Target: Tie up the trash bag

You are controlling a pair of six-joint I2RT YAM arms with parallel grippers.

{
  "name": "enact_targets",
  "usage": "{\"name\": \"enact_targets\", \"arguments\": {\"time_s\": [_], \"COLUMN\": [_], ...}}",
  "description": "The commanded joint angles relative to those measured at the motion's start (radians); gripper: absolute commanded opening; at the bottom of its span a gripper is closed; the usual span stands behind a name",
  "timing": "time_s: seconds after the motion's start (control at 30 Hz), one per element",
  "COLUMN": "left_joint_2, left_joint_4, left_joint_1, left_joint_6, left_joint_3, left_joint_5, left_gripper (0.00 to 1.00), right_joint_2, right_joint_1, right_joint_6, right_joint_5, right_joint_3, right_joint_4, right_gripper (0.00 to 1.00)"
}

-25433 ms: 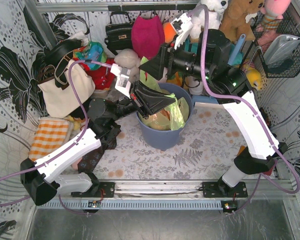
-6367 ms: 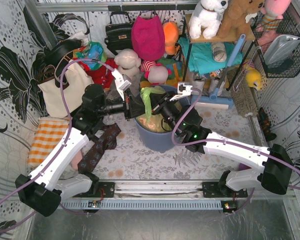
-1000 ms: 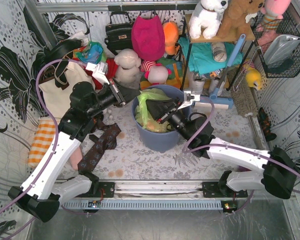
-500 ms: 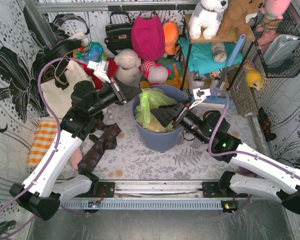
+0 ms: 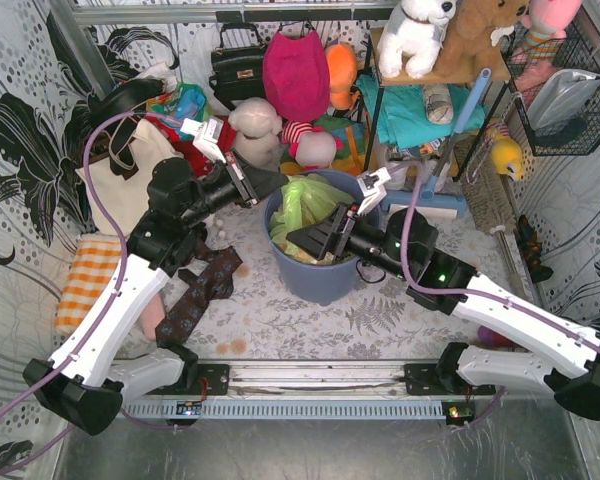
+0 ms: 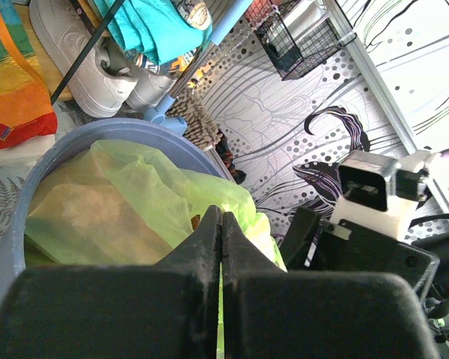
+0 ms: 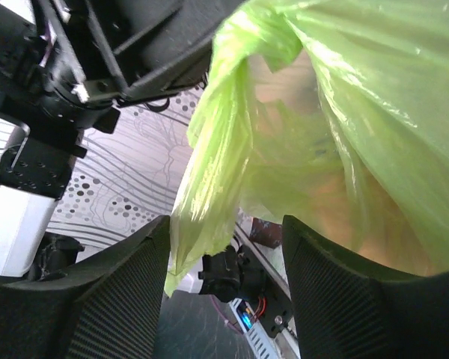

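The light-green trash bag (image 5: 310,198) sits bunched up in the round blue-grey bin (image 5: 325,282). Pinkish-brown paper shows through the bag (image 7: 344,112). My left gripper (image 5: 270,185) is at the bin's left rim. In the left wrist view it (image 6: 221,213) is shut, with a thin strip of the bag (image 6: 135,194) pinched between its fingers. My right gripper (image 5: 302,240) hovers over the front of the bin, pointing left. It (image 7: 224,224) is open, and a loose flap of the bag hangs down beside its left finger (image 7: 127,292).
Plush toys, handbags and a white tote (image 5: 130,185) crowd the back and left. An orange checked cloth (image 5: 95,275) and a dark patterned cloth (image 5: 205,285) lie left of the bin. A shelf with teal fabric (image 5: 420,105) and a wire basket (image 5: 565,110) stand at the right.
My right gripper has moved down and toward the bin's front. The bag has puffed up. The left gripper stays shut but has moved down and across to the bin's left rim.
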Motion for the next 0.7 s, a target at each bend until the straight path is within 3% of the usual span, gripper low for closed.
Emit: {"name": "enact_targets", "arguments": {"time_s": [0.0, 0.4, 0.5, 0.57, 0.67], "left_joint_2": [0.000, 0.005, 0.004, 0.001, 0.004], "left_joint_4": [0.056, 0.070, 0.071, 0.072, 0.071], "left_joint_1": [0.007, 0.006, 0.006, 0.007, 0.007], "left_joint_6": [0.013, 0.011, 0.013, 0.014, 0.031], "left_joint_3": [0.036, 0.036, 0.033, 0.033, 0.041], "left_joint_5": [0.024, 0.035, 0.033, 0.032, 0.025], "left_gripper": [0.00, 0.00, 0.00, 0.00, 0.00], "right_joint_2": [0.029, 0.022, 0.016, 0.009, -0.011], "right_joint_1": [-0.003, -0.004, -0.003, -0.003, -0.003], "right_joint_6": [0.051, 0.042, 0.044, 0.042, 0.037], "right_joint_5": [-0.048, -0.041, -0.039, -0.034, -0.016], "right_joint_3": [0.035, 0.058, 0.053, 0.052, 0.047], "right_joint_4": [0.033, 0.004, 0.000, -0.009, -0.030], "right_gripper": [0.58, 0.34, 0.19, 0.02, 0.00]}}
